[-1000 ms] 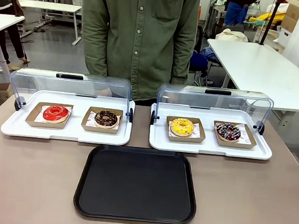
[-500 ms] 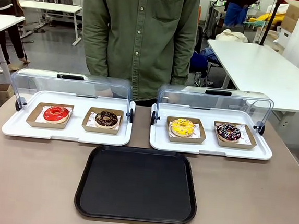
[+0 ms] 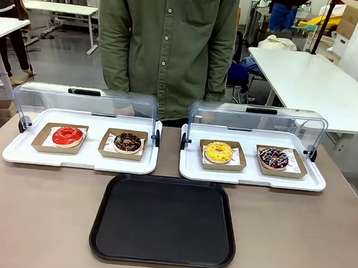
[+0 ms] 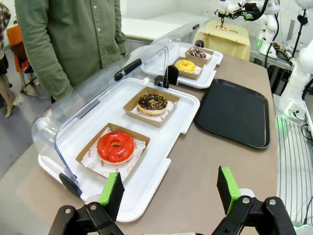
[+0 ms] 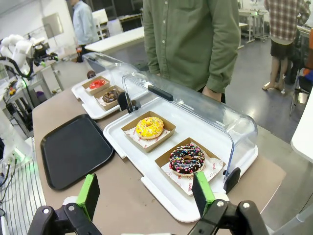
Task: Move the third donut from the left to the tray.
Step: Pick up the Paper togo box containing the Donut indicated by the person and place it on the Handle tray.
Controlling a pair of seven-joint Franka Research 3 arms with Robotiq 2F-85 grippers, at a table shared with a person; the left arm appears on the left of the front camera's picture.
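Yellow donut [image 3: 218,152] sits on the right white tray [image 3: 250,180], just on the far side of the black tray [image 3: 164,220]; right hand [image 5: 146,190] and left hand [image 4: 171,187] both gape wide, empty. Reaching in could clip the raised clear lid [image 3: 255,119] or nudge the sprinkled donut [image 3: 273,157] beside it.

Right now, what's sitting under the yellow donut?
The yellow donut sits on a paper liner inside a square brown cardboard holder, on the white tray. The holder's floor beneath the donut is covered.

Black left gripper [image 4: 169,192] and right gripper [image 5: 145,192], green pads [image 4: 110,188], silvery screws.
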